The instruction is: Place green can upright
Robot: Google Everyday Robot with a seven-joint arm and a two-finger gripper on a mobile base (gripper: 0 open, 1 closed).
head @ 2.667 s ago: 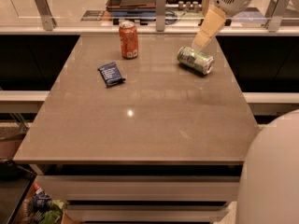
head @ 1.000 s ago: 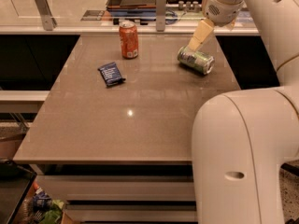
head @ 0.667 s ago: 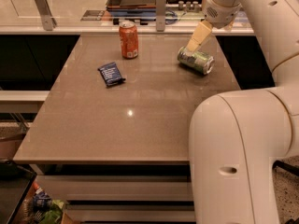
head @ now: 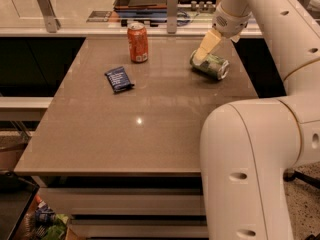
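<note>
**Inspector:** Position of the green can [head: 212, 66]?

**Assistant:** On its side, not upright; it lies at the far right of the table [head: 150, 139], near the right edge; one silver end faces the front right, the other points back and left.

**Inspector:** And the gripper [head: 199, 57]?

**Assistant:** Directly over the can's back left end, angled down from the wrist above; its tip is at the can; contact cannot be confirmed; whether it is wide, narrow or gripping cannot be told from this view.

**Inspector:** Other items on the surface?

**Assistant:** An orange-red can [head: 137, 42] stands upright towards the back of the table, well to the left of the green can; a dark blue packet [head: 119, 79] lies flat in front of it, slightly left; neither touches the green can.

**Inspector:** The arm [head: 250, 164]?

**Assistant:** White; its bulk fills the lower right foreground and covers the table's front right corner; it rises up the right side and reaches down to the gripper from the top.
</note>
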